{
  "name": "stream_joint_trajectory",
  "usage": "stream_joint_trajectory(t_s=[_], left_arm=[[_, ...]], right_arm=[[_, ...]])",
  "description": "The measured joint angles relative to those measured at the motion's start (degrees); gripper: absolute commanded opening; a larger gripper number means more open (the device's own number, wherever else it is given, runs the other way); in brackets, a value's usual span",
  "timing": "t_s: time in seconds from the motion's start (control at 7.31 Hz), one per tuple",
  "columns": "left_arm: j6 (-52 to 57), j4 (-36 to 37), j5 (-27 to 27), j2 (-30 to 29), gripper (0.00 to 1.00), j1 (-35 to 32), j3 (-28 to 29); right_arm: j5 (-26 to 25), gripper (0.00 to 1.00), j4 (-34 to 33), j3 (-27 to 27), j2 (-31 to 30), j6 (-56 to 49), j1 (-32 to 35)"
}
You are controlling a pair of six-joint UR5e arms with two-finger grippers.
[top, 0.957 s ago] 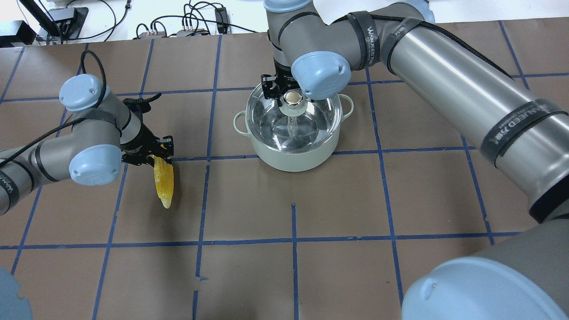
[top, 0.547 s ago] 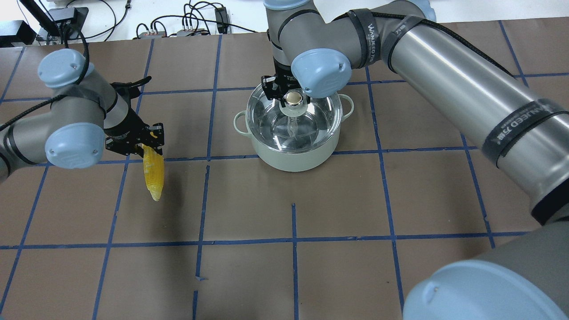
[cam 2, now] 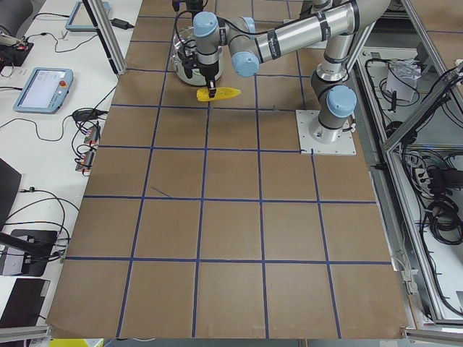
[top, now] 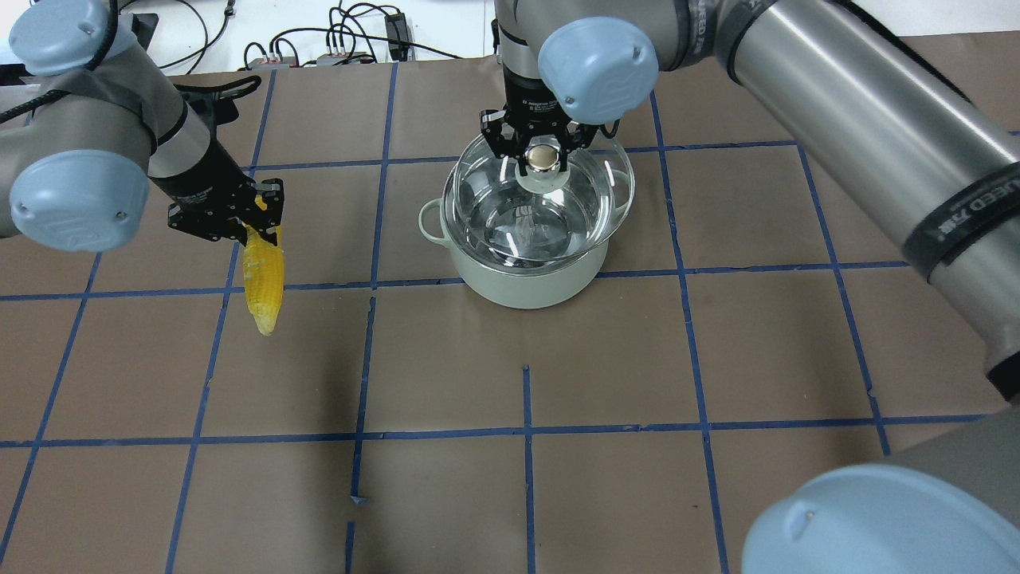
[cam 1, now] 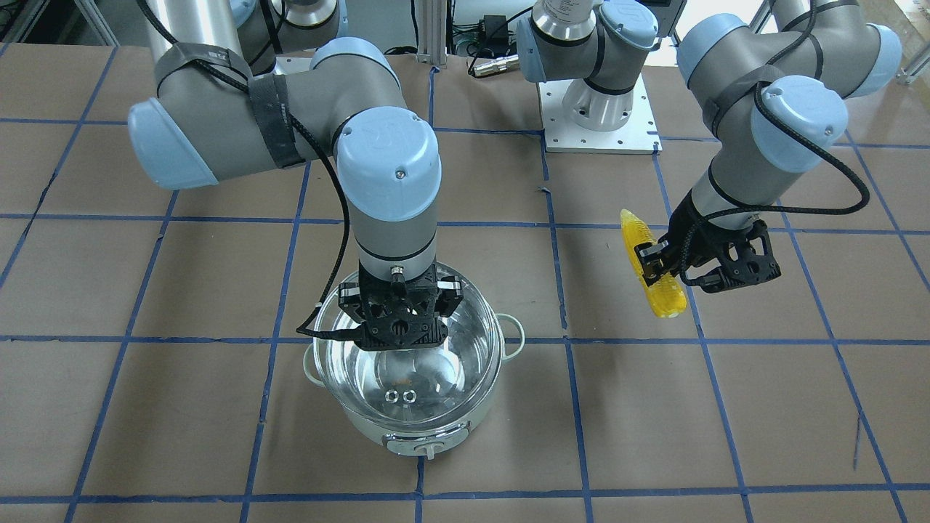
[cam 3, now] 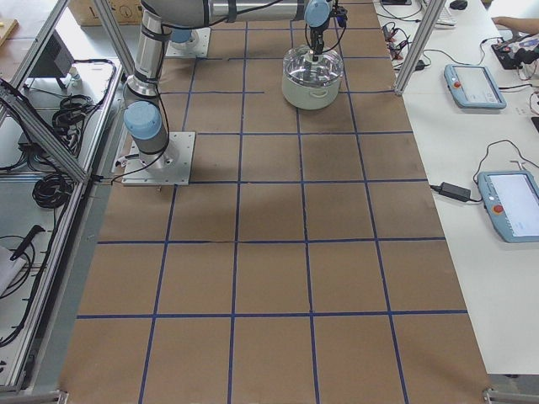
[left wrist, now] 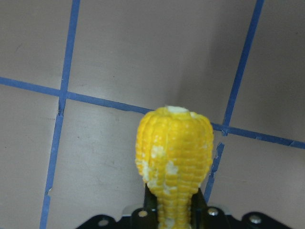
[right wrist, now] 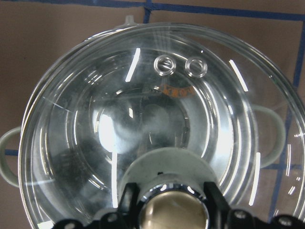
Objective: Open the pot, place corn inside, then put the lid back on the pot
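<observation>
- The left gripper (top: 252, 226) was clamped across the corn (top: 264, 279). The ear hung with its pointed end toward the robot, apparently clear of the table (top: 637, 359) and well apart from the pot on its left.
- The pot (top: 522, 283) stood on a blue tape line (top: 717, 269), with no corn in its steel interior.
- The right gripper (top: 543, 156) was closed on the knob (right wrist: 174, 215) of the glass lid (top: 570, 215). The lid sat slightly offset from the pot's rim, apparently just raised and hanging over the opening.
- The step in hand looked like opening the pot. Next, the lid needed carrying higher and aside to free the opening. The left arm could then bring the corn over the rim and release it inside.
</observation>
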Motion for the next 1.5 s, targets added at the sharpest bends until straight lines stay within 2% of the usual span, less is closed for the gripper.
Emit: stream_joint_trajectory(t_s=[0.27,0.68,1.09,1.5], left_arm=[[-1.71,-1.77,0.06,0.37,0.03,-2.39,1.67],[-15.25,-4.44,1.53,-2.47,0.03,-15.25,8.59],[-27.76,-5.33,1.33,-10.38,0.03,-25.47,17.4],[-31.89,-5.37,1.63,-20.86,0.03,-29.78,29.0]], right_arm=[[0.13,0.11,4.59,-2.04,-0.08,-5.64,-5.51],[0.38,0.09,7.05,-1.95,-0.04,-16.59,-16.77],[0.26,0.08,7.09,-1.4,0.91,-24.0,-24.25],[0.26,0.08,6.55,-1.35,1.43,-25.35,-25.55]])
